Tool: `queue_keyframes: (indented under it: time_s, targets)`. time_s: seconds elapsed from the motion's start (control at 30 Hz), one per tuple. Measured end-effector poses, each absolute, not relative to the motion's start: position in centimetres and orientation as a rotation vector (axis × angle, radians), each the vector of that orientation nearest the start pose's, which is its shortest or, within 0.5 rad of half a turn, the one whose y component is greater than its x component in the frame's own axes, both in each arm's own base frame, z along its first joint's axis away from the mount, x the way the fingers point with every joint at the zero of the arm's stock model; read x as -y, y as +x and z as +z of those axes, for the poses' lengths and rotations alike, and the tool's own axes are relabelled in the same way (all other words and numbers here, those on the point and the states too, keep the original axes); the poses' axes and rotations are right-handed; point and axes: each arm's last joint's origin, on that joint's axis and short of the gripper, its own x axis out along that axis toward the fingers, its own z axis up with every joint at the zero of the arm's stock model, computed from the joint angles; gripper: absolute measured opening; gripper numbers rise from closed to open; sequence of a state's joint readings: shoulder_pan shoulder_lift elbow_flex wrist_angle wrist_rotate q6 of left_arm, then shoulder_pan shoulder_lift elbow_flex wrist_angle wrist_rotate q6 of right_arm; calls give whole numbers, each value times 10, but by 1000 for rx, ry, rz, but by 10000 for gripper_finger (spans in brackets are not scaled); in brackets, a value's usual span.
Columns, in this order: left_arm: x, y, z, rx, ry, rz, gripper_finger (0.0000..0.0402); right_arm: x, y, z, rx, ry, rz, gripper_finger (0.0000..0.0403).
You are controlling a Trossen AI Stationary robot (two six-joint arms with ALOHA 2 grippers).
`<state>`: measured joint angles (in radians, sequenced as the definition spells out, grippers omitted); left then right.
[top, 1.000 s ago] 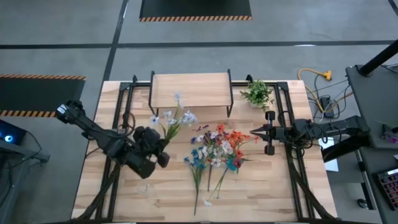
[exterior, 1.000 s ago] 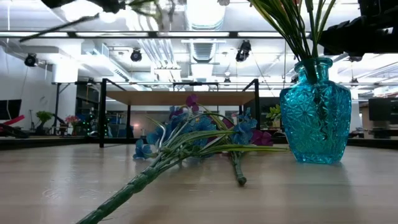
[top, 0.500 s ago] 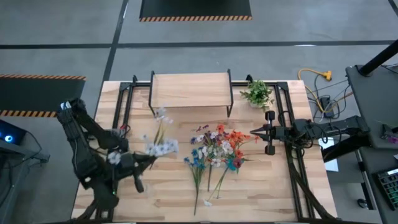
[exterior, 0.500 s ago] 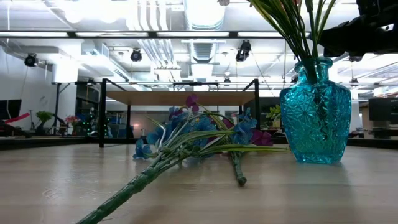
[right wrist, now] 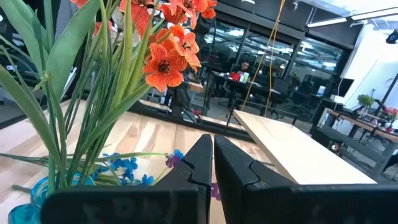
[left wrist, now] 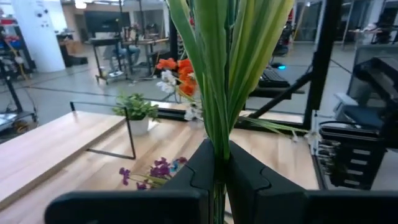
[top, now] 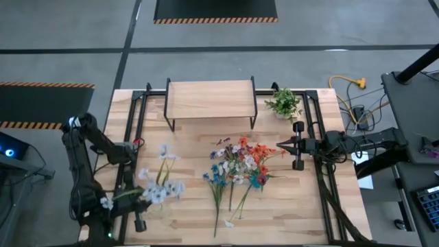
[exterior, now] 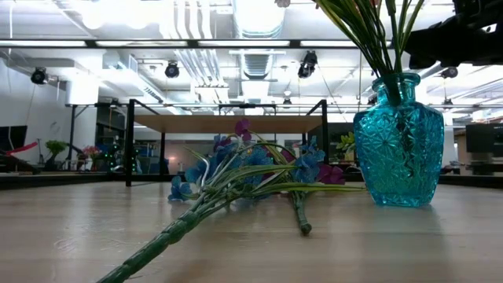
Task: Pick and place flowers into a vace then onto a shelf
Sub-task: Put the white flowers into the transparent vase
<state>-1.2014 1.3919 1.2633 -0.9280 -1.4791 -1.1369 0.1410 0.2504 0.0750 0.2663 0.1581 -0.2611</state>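
High: our left tool (top: 137, 206) over the desk's (top: 192, 219) front-left, pinching a white-and-pale-blue flower bunch (top: 159, 189); loose mixed flowers (top: 236, 168) mid-desk; wood-top black-legged shelf (top: 210, 98) at rear | Low: blue cut-glass vase (exterior: 398, 141) holds stems | Left wrist: fingers (left wrist: 245, 180) clamp green stems | Right wrist: right tool (right wrist: 212, 163) pressed together, beside the vase.

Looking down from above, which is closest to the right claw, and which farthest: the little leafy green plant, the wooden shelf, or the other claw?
1. The leafy green plant, just beyond the right claw at the table's far edge.
2. The shelf, along the far edge, toward the table's middle.
3. The left claw, shut on a bunch of flowers near the opposite front corner.
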Motion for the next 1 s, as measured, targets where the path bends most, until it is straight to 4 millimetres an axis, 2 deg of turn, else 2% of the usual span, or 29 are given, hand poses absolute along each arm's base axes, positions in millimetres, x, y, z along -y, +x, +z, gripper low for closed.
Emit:
queue_keyframes:
  time_s: [0.27, 0.43, 0.73, 1.0]
  targets:
    - [255, 114, 309, -27, -79, 301, 6, -11, 111, 194, 87, -228, -28, 8]
    - [261, 109, 309, -19, -97, 277, 6, -11, 111, 194, 88, -215, -28, 8]
    - [264, 100, 306, -28, -58, 244, 6, -11, 111, 194, 88, -213, -27, 8]
    - [258, 98, 283, -44, -5, 243, 6, -11, 111, 194, 89, -213, -27, 8]
